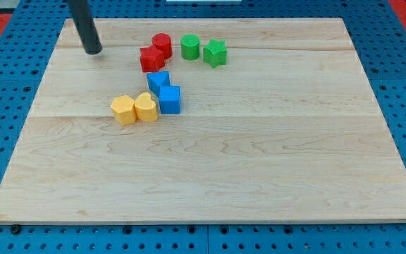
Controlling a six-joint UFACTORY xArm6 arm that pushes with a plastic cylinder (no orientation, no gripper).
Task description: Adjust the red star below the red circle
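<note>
Okay, my tip [94, 51] sits on the pale wooden bench [259, 176] near the view's top left, well apart from every block, touching nothing. No gripper on this rig, just the dark rod, so nothing is spread, pressed together or pinching.

The red star-shaped block [151, 58] lies just below and slightly to the view's left of the red round cylinder block [162, 44]; the two look to be touching or nearly so, can't tell which. So the star is already roughly under the circle, offset a bit left. I judge the task mostly done; what's left is a small nudge toward the view's right to line it up straight beneath. For that my tip would have to come across to the star's left side.

Neighbours: green round cylinder block [190, 47] and green star-shaped block [215, 53] to the right of the red pair, touching each other or close to it. Two blue blocks below the red star, an upper blue angular block [158, 80] and a lower blue cube-like block [170, 99]; exact shapes hard to make out. Two yellow blocks at the left of those, a yellow hexagon-like block [123, 109] and a yellow heart-like block [146, 106], side by side, shapes uncertain.

Upper rod is cut off by the view's top edge, arm not visible. The upper blue block is close under the red star, gap unclear.
</note>
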